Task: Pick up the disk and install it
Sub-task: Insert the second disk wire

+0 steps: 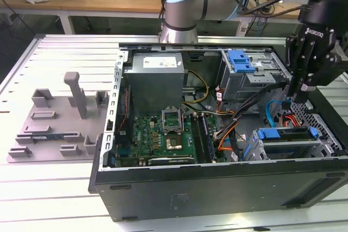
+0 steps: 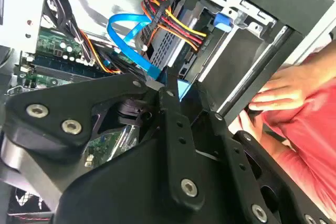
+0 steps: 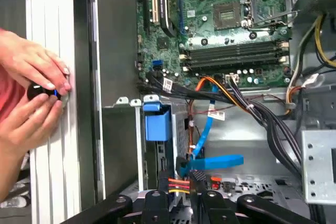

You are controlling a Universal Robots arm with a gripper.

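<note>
Hovering over the case's right end, our gripper (image 1: 300,92) sat above the disk (image 1: 286,134), already seated in its drive cage (image 1: 261,148), presumably checking the fit; its fingers were partly apart.

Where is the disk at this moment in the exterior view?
On the exterior view's right, the disk sits in the drive cage of the computer case, below the claw and beside a blue cable.
</note>
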